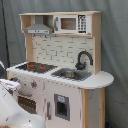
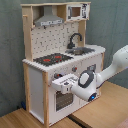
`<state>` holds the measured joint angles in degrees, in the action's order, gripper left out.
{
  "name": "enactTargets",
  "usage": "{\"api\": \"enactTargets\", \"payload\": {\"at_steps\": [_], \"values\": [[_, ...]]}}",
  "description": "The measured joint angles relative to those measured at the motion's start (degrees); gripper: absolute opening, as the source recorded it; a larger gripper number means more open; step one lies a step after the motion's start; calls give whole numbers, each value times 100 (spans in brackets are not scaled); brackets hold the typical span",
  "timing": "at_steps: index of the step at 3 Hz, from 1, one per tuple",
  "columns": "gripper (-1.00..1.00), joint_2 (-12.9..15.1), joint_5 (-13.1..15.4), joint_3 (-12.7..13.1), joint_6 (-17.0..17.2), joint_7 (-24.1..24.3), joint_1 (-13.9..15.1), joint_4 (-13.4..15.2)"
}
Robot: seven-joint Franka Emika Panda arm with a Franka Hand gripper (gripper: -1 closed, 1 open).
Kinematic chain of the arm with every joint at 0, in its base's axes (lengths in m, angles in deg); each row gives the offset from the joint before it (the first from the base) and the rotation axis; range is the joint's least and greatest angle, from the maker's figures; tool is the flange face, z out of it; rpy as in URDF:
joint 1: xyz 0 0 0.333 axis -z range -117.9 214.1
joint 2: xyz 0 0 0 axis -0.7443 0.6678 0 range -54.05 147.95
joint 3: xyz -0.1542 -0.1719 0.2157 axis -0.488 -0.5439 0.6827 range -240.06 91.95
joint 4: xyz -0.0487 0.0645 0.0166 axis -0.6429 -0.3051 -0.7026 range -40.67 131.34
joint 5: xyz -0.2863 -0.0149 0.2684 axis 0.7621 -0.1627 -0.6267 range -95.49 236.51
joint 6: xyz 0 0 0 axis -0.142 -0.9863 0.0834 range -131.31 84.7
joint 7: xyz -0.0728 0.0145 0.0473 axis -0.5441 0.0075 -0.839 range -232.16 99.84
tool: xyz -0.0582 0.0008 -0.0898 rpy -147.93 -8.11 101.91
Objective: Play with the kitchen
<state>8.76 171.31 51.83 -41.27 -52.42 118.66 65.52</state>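
Presently the gripper [image 2: 64, 83] sits hard against the front panel of the toy play kitchen [image 2: 60, 60], just above the windowed oven door [image 2: 62, 100] and below the stovetop [image 2: 52, 59]. Risk: a pull off-line from here could drag or tip the cabinet on the wooden table [image 2: 107, 107], or slip off the left stove knob. Finger spacing and any hold: cannot tell, as the gripper body hides them.

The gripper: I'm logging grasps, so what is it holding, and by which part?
Cannot be told. In the second exterior view the gripper is at the front of the kitchen, by the oven door; whether it grips anything is hidden.
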Motion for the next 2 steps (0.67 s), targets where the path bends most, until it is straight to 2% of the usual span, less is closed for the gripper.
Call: {"api": "enactTargets", "payload": {"at_steps": [1, 2], "values": [[100, 279, -35, 25, -76, 307, -452, 196], [100, 652, -36, 25, 190, 308, -752, 514]]}}
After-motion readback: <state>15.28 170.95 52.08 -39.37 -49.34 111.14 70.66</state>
